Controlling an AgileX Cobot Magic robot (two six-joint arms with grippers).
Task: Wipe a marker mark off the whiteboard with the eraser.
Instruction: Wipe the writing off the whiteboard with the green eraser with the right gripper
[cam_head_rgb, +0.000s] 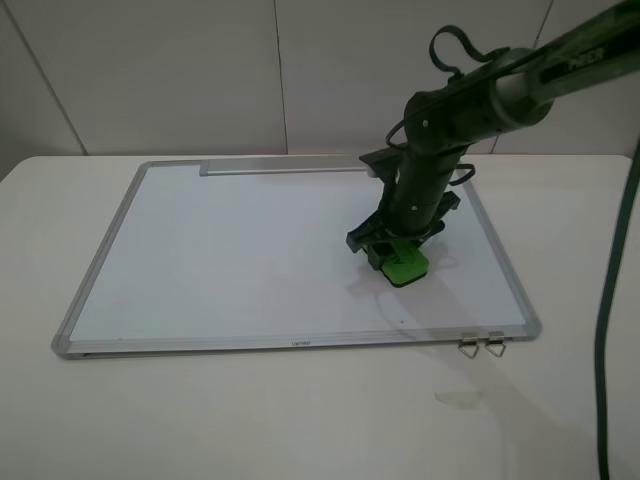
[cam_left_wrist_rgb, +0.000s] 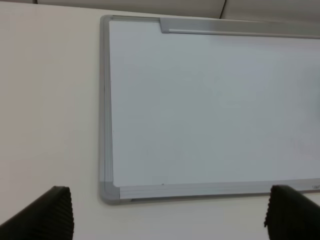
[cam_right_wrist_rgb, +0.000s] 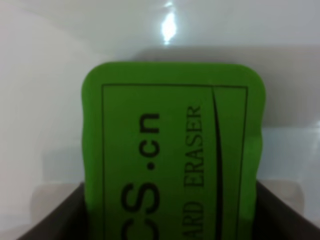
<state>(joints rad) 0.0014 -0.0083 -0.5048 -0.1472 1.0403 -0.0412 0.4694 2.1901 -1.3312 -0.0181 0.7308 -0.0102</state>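
Observation:
The whiteboard (cam_head_rgb: 250, 250) lies flat on the table, silver-framed, with its tray strip along the far edge. My right gripper (cam_head_rgb: 398, 250) presses the bright green eraser (cam_head_rgb: 405, 265) onto the board's right part, shut on it. In the right wrist view the eraser (cam_right_wrist_rgb: 172, 155) fills the lower middle, black lettering on top, dark fingers (cam_right_wrist_rgb: 55, 220) at both sides. No marker mark shows on the board in any view. The left gripper (cam_left_wrist_rgb: 167, 220) hangs open above the table near the whiteboard (cam_left_wrist_rgb: 210, 110), its left near corner below it; only its fingertips (cam_left_wrist_rgb: 45, 212) show.
Two metal clips (cam_head_rgb: 482, 346) stick out from the board's near right corner. A dark cable (cam_head_rgb: 612, 290) hangs down the right side. The white table (cam_head_rgb: 300, 420) runs all round the board, with a wall behind.

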